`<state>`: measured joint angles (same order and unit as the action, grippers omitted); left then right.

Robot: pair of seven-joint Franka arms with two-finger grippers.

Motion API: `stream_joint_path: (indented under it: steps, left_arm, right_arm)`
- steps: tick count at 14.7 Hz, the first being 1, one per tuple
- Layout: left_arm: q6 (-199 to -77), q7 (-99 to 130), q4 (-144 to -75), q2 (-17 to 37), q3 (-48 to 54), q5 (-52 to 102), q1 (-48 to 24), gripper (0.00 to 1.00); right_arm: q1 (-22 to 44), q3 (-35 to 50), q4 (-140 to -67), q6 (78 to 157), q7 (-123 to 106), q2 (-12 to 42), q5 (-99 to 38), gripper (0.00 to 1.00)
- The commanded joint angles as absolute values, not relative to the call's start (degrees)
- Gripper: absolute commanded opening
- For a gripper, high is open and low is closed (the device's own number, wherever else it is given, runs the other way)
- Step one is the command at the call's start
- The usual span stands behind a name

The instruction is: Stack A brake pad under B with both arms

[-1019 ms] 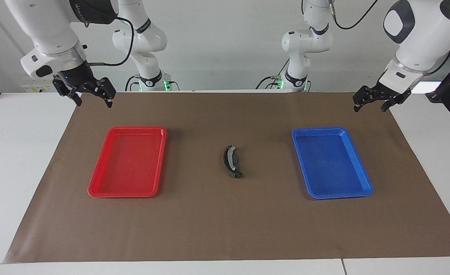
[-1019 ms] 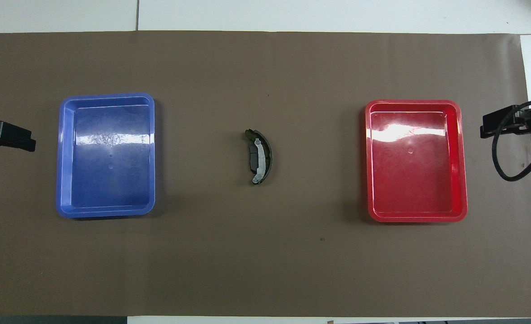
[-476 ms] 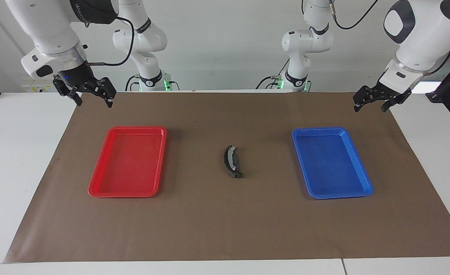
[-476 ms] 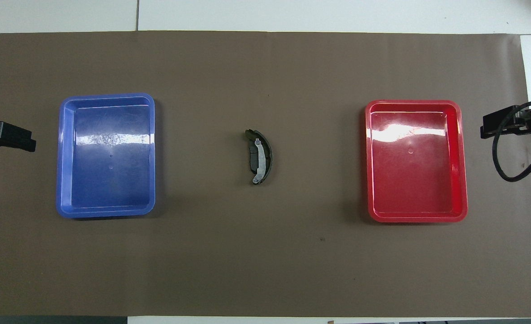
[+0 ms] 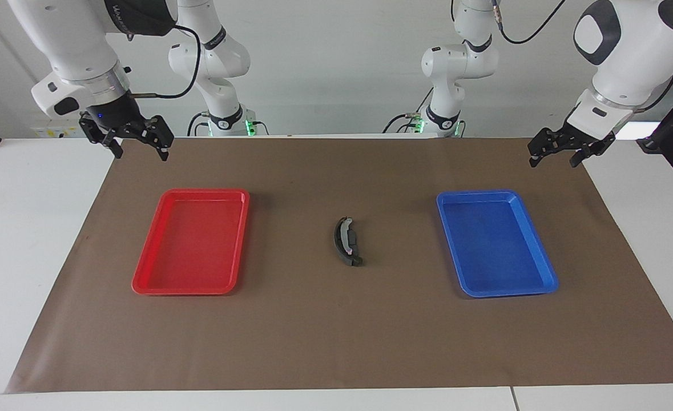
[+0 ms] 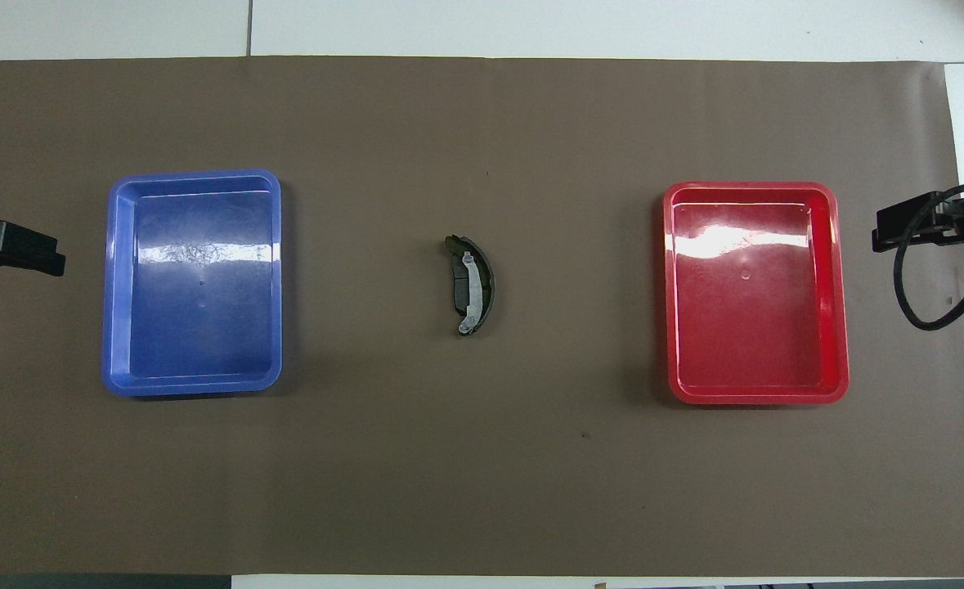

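Midway between the blue plastic tray (image 5: 496,244) and the red plastic tray (image 5: 191,242), the long crescent shoe with a silver-grey strip (image 6: 473,283) lies on the short dark stubby pad (image 6: 459,288); only the overhead view shows that pad distinctly. The left gripper (image 5: 553,154) and right gripper (image 5: 137,147) both hang raised with fingers apart, well outside the trays.

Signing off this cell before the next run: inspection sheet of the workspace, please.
Surface: brown mat on white table.
Job's things: B lies on A brake pad mid-mat, between the trays.
Clutter: red tray and blue tray, nothing in either.
Grippers: right gripper and left gripper open, raised near the middle of the mat's left and right edges, holding nothing.
Cables: black cable on right arm.
Surroundings: white wall; two more arms at the table's robot edge.
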<state>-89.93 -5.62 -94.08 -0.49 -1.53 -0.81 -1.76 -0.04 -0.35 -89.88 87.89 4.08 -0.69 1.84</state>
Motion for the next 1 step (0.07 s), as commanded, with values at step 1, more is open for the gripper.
stream_joint_path:
  steps: [1]
  left_arm:
    - [-90.18,-5.18,-95.62,-1.93,-1.32,-0.53,-1.32,0.99]
  right_arm:
    - [-0.79,0.09,-90.18,88.07,2.81,-1.05,1.85,1.00]
